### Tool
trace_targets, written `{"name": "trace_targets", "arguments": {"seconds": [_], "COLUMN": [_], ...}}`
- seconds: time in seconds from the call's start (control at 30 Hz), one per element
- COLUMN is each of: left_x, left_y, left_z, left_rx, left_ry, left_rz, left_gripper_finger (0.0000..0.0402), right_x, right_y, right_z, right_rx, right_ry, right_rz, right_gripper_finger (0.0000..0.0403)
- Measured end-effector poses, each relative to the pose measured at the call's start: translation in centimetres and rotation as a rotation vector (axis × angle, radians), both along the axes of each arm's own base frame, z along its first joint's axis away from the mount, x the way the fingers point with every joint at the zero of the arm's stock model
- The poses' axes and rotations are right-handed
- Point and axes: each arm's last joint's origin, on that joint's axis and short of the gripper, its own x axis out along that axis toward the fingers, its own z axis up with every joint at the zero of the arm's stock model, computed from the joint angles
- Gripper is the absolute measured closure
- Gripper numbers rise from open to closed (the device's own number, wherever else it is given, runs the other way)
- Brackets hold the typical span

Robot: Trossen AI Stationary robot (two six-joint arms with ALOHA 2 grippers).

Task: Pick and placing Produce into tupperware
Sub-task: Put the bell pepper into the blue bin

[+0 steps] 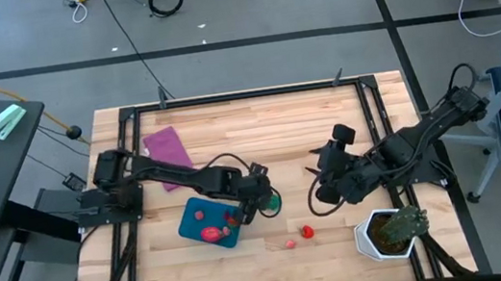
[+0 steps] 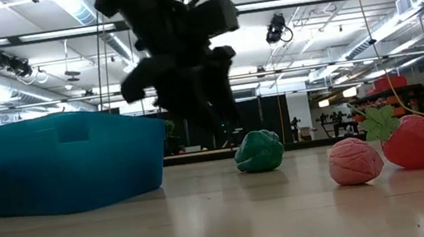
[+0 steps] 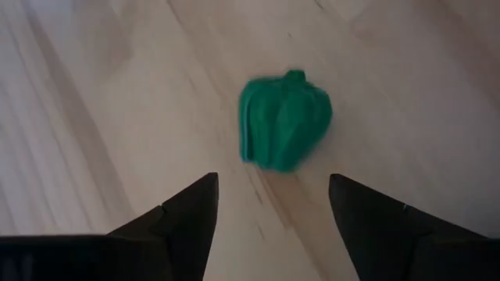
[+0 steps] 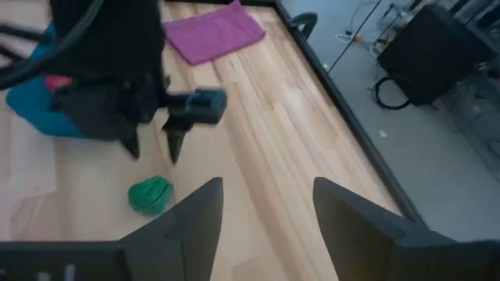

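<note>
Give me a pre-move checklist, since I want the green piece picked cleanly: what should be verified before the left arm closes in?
1. Left pincer open: ok.
2. Green toy pepper lined up between the fingers: ok, ahead of the tips, not yet between them.
3. Pepper free of neighbours: ok, apart from the pink piece and strawberry.
4. Tupperware has room: ok, a few red pieces inside.
5. Right pincer clear of the path: ok, open, held back.
</note>
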Motion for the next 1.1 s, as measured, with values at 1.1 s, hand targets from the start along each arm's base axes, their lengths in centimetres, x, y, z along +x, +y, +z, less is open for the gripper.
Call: {"name": "trace_targets", "arguments": {"seconds": [1.1], "left_x": [1.6], "left_y": [-0.6], "left_z": [-2.3], "left_rx": [0.094], "left_ry": [-0.053], "left_rz": [0.024], "left_gripper_finger": [0.0151], "right_x": [0.0], "right_y": [-0.1], "right_z": [0.1], "right_rx": [-0.024], "right_ry": [0.001], "right_rz": [0.000], "right_gripper_finger": [0.0195]}}
